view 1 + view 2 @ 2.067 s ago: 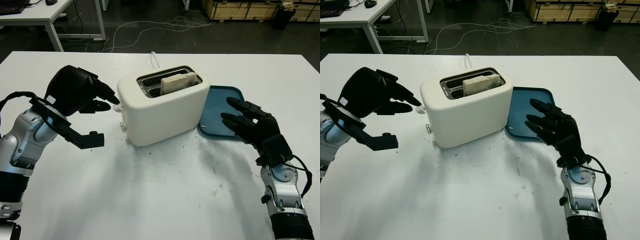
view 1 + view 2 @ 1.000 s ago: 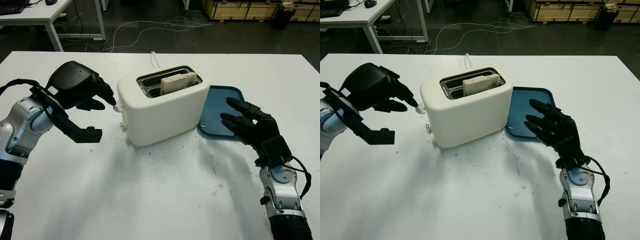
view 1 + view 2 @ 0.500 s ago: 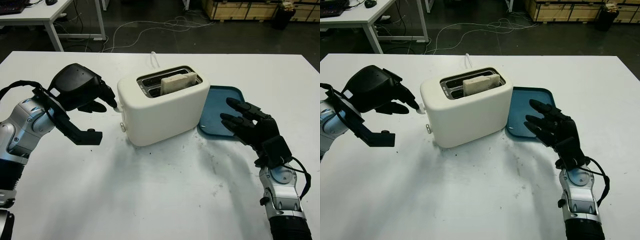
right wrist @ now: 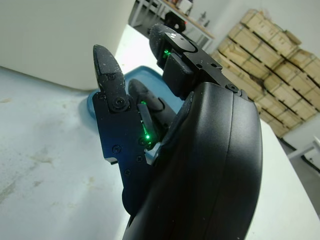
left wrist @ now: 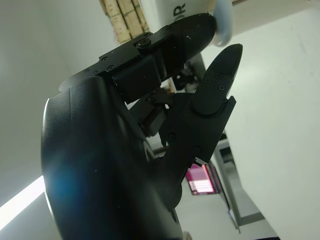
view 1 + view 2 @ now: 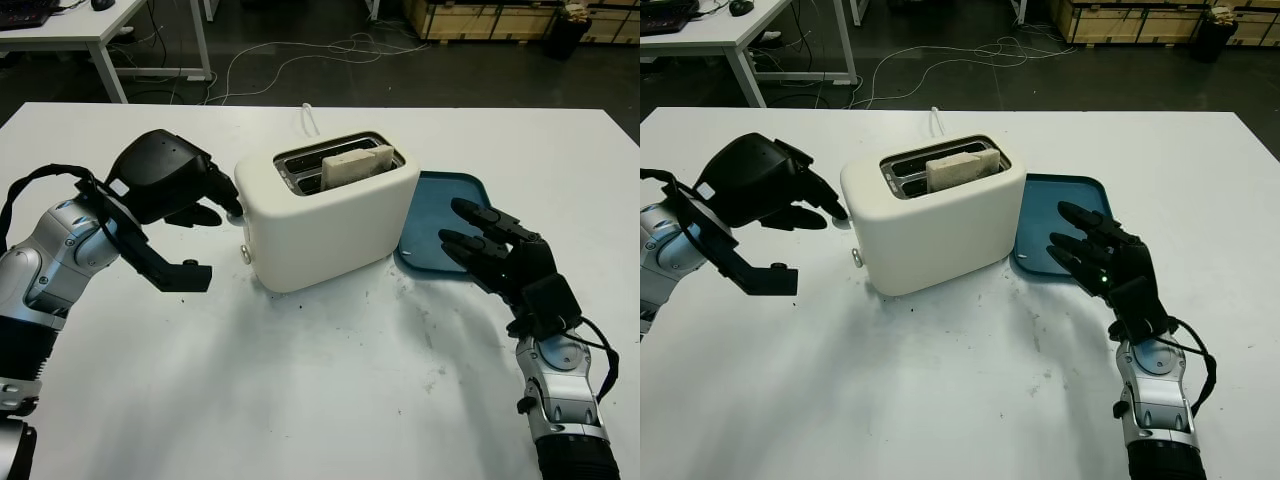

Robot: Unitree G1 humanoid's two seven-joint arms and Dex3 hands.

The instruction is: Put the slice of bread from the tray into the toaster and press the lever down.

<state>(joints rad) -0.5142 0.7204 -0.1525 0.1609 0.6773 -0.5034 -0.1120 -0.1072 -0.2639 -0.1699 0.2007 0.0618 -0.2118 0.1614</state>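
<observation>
A white toaster (image 6: 325,215) stands mid-table with the slice of bread (image 6: 357,165) upright in its nearer slot, its top sticking out. The toaster's pale lever (image 6: 843,217) juts from the left end face, in its raised position. My left hand (image 6: 225,205) is mostly closed at that end, one fingertip over the lever knob (image 5: 223,22) and another just below it. The blue tray (image 6: 445,225) lies right of the toaster with nothing on it. My right hand (image 6: 488,243) is open, hovering over the tray's near edge.
A white power cable (image 6: 310,118) runs off behind the toaster. A small dial (image 6: 246,255) sits low on the toaster's left end. The white table (image 6: 330,400) has free room in front. Another table (image 6: 100,30) and wooden crates (image 6: 480,15) stand beyond.
My left hand has barely moved, its fingertips still at the lever. The bread, toaster and right hand have hardly moved.
</observation>
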